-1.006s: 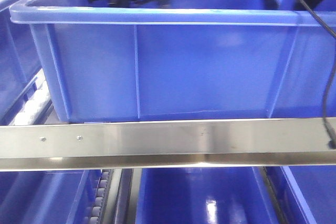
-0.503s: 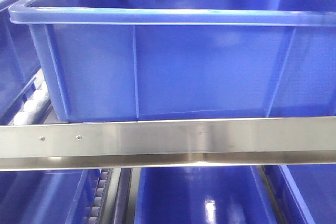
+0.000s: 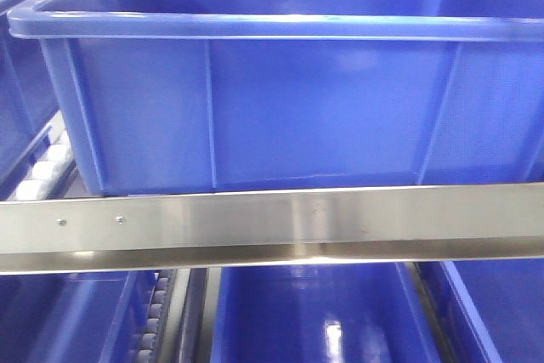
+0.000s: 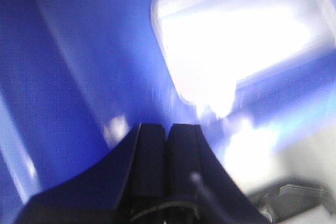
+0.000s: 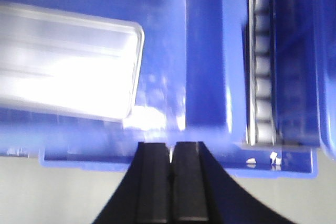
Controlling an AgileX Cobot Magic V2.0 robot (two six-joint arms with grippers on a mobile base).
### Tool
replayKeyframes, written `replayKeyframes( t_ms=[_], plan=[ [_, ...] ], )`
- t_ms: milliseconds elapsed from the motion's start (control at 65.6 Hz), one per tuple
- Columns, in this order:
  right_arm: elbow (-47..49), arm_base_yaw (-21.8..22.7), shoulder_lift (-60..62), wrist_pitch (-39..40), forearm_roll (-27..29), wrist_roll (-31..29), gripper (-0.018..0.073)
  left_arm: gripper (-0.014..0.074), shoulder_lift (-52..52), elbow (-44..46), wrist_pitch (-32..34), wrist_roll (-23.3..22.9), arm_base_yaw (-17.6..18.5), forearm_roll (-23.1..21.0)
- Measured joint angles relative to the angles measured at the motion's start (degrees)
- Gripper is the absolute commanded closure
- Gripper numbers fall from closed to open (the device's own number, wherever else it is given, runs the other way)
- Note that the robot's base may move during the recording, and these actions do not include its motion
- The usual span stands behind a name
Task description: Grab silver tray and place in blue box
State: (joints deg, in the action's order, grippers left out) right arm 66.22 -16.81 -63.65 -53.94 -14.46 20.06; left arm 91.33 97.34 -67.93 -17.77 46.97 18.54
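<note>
Both grippers, left [image 4: 169, 135] and right [image 5: 171, 153], have jaws closed and empty; tray [image 5: 63, 61] lies inside box [image 3: 255, 108], so the task looks done.

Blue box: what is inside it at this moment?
The large blue plastic crate holds the shiny rectangular silver tray, lying flat on its floor, as both wrist views show. From the front view the near wall hides the floor, so the tray cannot be seen there.

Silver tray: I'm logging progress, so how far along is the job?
Placing looks done: the silver tray lies on the floor of the blue box. Nothing is in hand; the left claw and right claw are shut and empty. Apparently nothing is left.
</note>
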Motion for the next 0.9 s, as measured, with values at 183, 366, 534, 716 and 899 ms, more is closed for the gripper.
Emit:
replayKeyframes(
  t_ms=[183,366,534,716,899],
  plan=[
    [-12.8,0.0,11.9,5.4,0.0,0.0,0.0505,0.0701,-12.6,-17.2,10.7,-1.9,0.0,-1.5],
    [-23.9,0.0,24.9,10.3,0.0,0.0,0.0505,0.0701,-26.2,-34.6,22.6,-2.1,0.0,-3.0],
    [-32.1,0.0,37.7,13.7,0.0,0.0,0.0505,0.0701,-40.3,-49.9,33.1,-2.1,0.0,-3.1],
    [-37.2,0.0,50.0,16.4,0.0,-0.1,0.0505,0.0701,-56.8,-61.2,38.9,-2.1,0.0,-3.1],
    [-38.3,0.0,54.3,16.7,0.0,-0.2,0.0505,0.0701,-68.8,-65.3,39.2,-2.1,0.0,-3.1]
  ],
)
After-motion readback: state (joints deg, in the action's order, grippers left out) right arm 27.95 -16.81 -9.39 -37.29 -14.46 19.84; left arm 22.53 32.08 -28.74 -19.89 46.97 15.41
